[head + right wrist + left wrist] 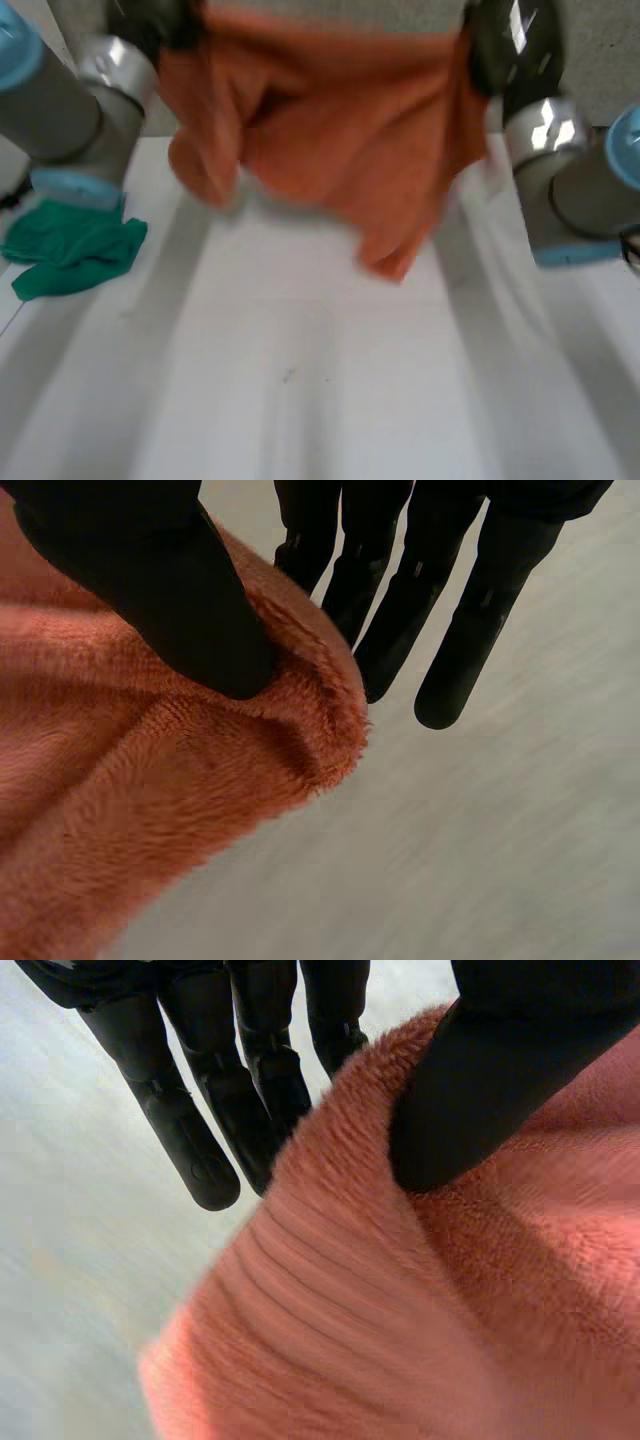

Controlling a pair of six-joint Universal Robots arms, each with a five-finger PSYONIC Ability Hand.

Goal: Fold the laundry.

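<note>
A crumpled green cloth [72, 248] lies at nine o'clock on the white table [320, 380], beside the left arm. At twelve o'clock the fuzzy orange towel [330, 130] hangs bunched between both arms. The left robot hand [490, 1090] pinches its upper edge between thumb and fingers; the right robot hand [170, 600] does likewise.

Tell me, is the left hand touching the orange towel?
Touching. In the left wrist view the left hand pinches the orange towel, thumb pressed into its fuzzy edge.

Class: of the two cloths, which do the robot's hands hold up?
The orange cloth: the left hand and right hand each pinch it. The green cloth lies crumpled on the table beside the left arm.
</note>
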